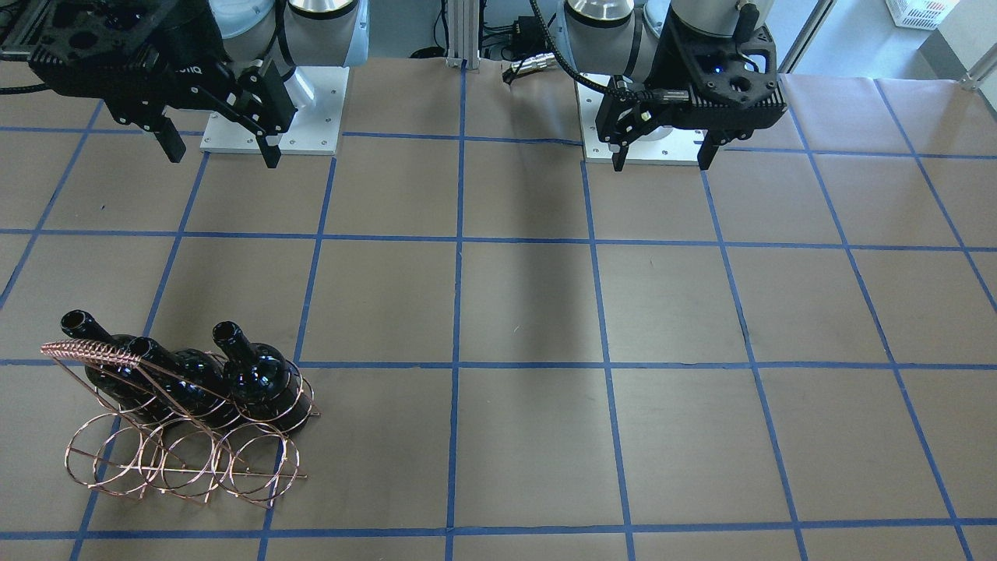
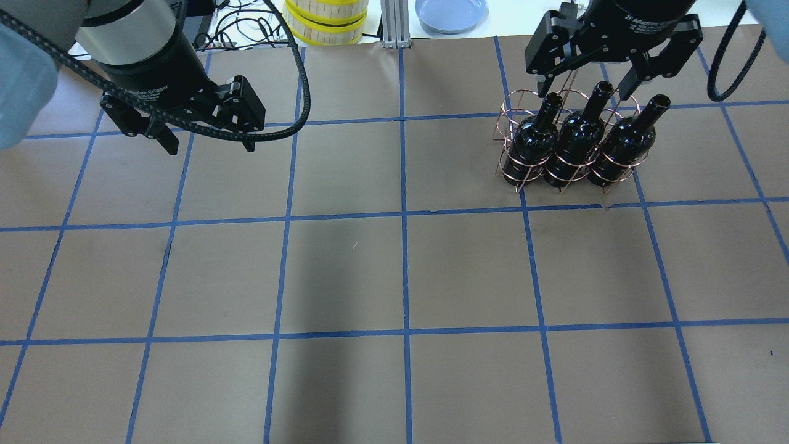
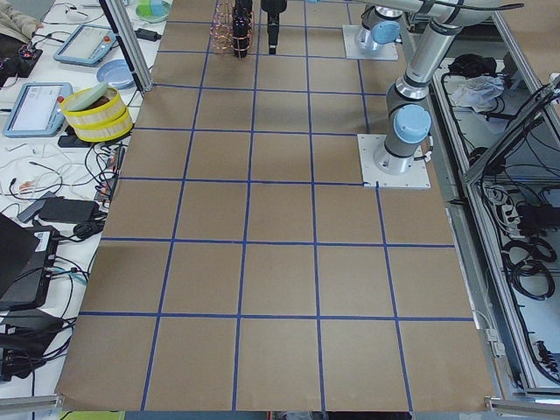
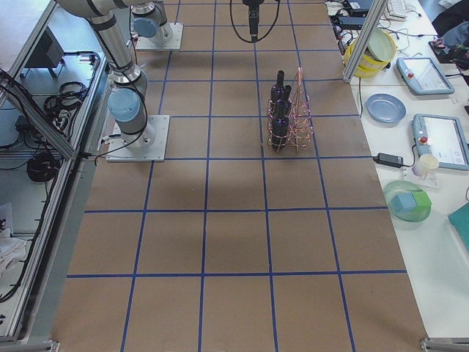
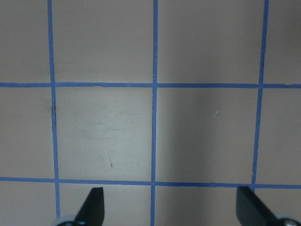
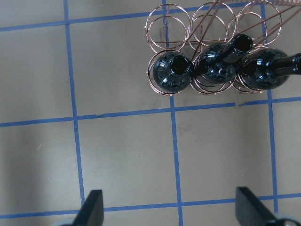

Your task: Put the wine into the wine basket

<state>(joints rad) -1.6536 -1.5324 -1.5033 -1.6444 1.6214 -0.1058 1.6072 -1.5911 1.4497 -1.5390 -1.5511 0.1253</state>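
Observation:
Three near-black wine bottles stand side by side in the front rings of the copper wire wine basket (image 1: 187, 467), near the table's far right: one (image 2: 530, 139), a second (image 2: 576, 142) and a third (image 2: 622, 142). In the right wrist view the bottles (image 6: 171, 73) show from above, with the basket's back rings (image 6: 167, 21) empty. My right gripper (image 2: 585, 89) is open and empty, hanging over bare table on the robot's side of the bottles; it also shows in the front view (image 1: 222, 156). My left gripper (image 2: 209, 147) is open and empty over bare table at the far left.
A stack of yellow-rimmed wooden containers (image 2: 325, 21) and a blue plate (image 2: 451, 12) sit beyond the table's far edge. The arm base plates (image 1: 273, 109) stand on the robot's side. Brown paper with a blue tape grid (image 2: 404, 216) covers the table.

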